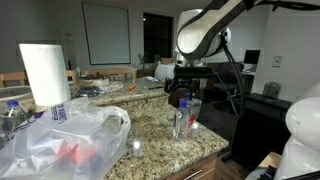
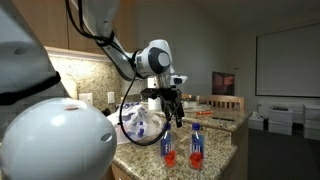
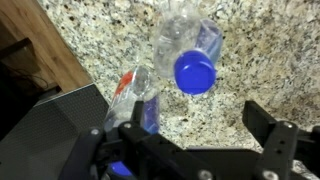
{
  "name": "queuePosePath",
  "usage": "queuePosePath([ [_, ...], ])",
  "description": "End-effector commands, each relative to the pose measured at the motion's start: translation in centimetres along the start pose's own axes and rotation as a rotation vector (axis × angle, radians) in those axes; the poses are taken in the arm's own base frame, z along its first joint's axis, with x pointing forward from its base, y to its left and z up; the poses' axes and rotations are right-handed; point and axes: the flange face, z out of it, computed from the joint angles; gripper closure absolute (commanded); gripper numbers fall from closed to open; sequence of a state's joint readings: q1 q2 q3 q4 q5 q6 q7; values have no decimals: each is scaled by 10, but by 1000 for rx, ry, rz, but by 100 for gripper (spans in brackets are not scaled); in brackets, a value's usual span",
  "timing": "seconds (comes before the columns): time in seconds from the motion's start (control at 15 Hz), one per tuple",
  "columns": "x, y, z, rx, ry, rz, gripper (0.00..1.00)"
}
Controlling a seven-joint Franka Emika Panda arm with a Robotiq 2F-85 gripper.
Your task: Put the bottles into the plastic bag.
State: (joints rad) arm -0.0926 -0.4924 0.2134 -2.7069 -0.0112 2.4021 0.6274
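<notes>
Two clear bottles with blue caps stand upright near the counter's corner, in both exterior views: both with a blue label, red at the bottom. In the wrist view I look down on one bottle's blue cap (image 3: 195, 71), with the other bottle (image 3: 136, 92) to its left. My gripper (image 1: 181, 98) (image 2: 168, 112) (image 3: 195, 132) hangs just above them, open, with nothing held between its fingers. The plastic bag (image 1: 75, 138) (image 2: 145, 123) lies crumpled on the counter with something red inside.
A tall white paper-towel roll (image 1: 45, 72) stands behind the bag. The granite counter (image 1: 160, 140) ends close to the bottles, with a drop beyond its edge. A dark block (image 3: 50, 135) fills the wrist view's lower left. Tables and chairs stand in the background.
</notes>
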Motion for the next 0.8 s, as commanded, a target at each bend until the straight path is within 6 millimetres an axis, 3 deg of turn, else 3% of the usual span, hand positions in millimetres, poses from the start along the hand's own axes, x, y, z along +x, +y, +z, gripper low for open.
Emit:
queuePosePath([
  [0.0,5,-13,5,51,-49,-20,3],
  [0.13,5,-15,10,65,-85,-19,9],
  [0.2,6,-14,12,66,-101,-16,28],
  [0.47,8,-8,18,58,-129,4,53],
  [0.73,10,-4,9,27,-126,12,78],
])
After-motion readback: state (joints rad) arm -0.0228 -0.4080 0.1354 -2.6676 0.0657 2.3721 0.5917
